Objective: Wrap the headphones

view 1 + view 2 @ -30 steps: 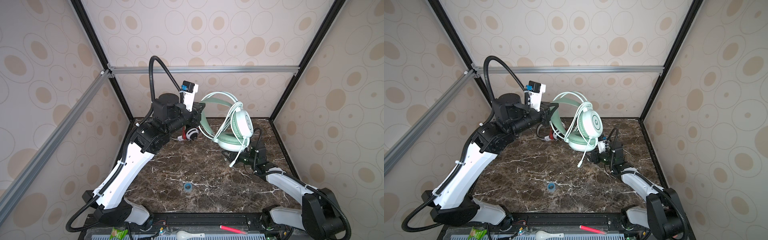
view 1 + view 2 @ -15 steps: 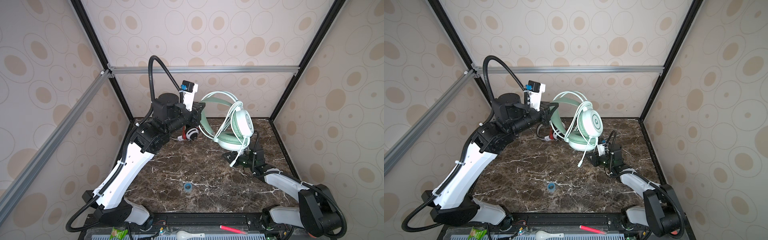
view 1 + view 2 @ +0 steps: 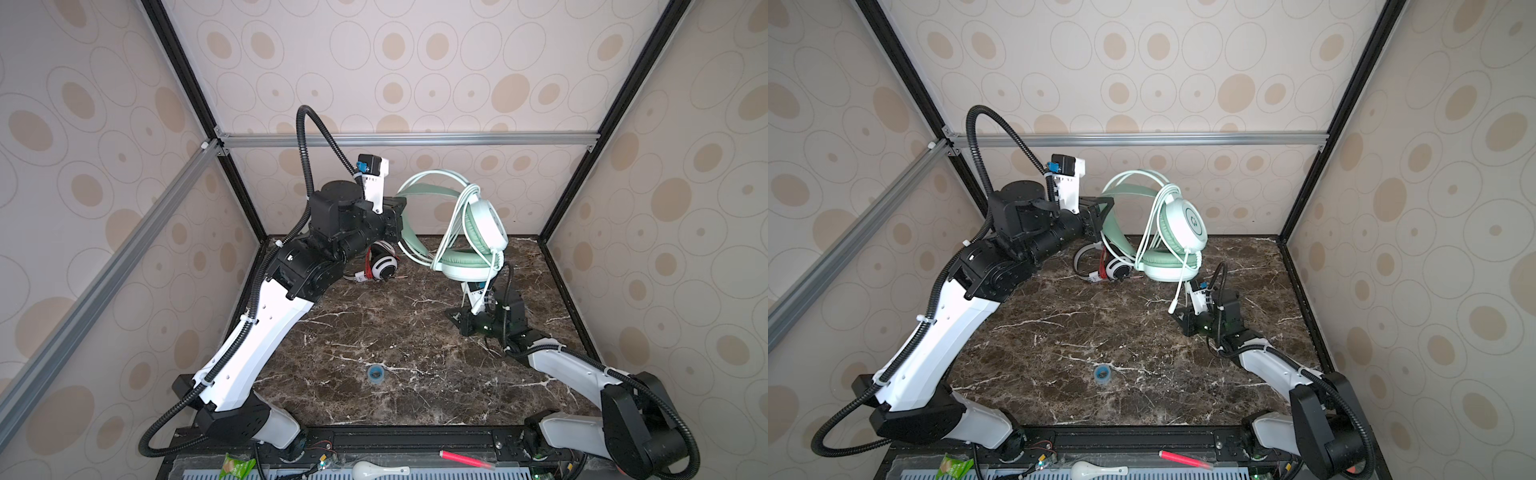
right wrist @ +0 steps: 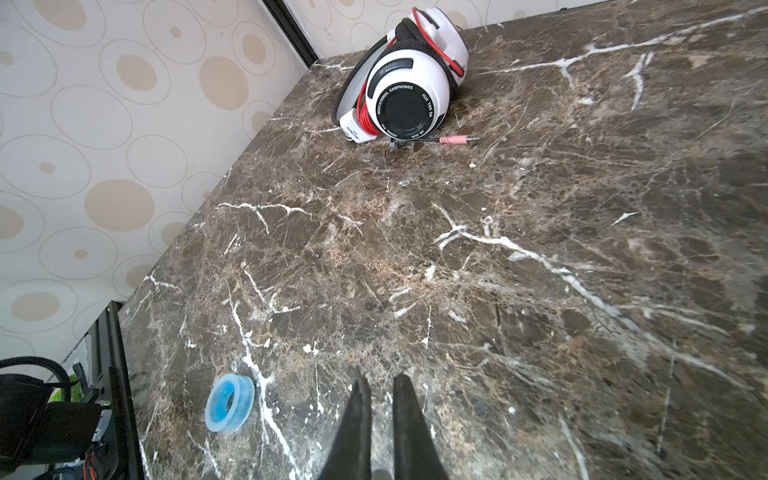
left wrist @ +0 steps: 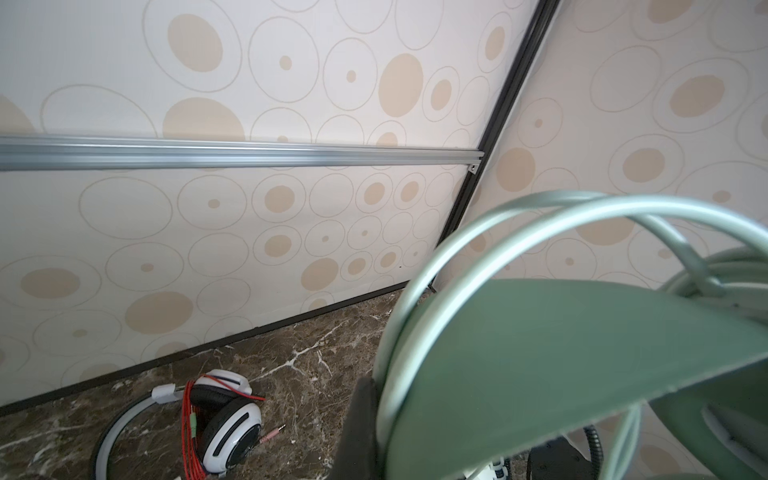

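Note:
My left gripper (image 3: 400, 216) is raised at the back and shut on the headband of the pale mint-green headphones (image 3: 478, 232), which hang from it. Their pale cord is looped over the band and one ear cup, and the microphone dangles just above my right wrist. The right gripper (image 4: 378, 376) lies low over the marble, its fingers nearly touching with the pale cord between them. The white-and-black headphones (image 3: 382, 266) lie at the back of the table with the red cord (image 4: 363, 108) wound round the band.
A blue tape ring (image 3: 375, 372) lies on the marble table (image 3: 415, 353) near the front middle. Beyond the front edge are a red pen (image 3: 465, 459), a white spoon (image 3: 380, 471) and a green packet (image 3: 237, 465). Patterned walls close in three sides.
The right gripper's jaws have closed from open to almost touching, and that arm has shifted a little toward the front left. The left arm and the mint headphones have moved up a little and tilted.

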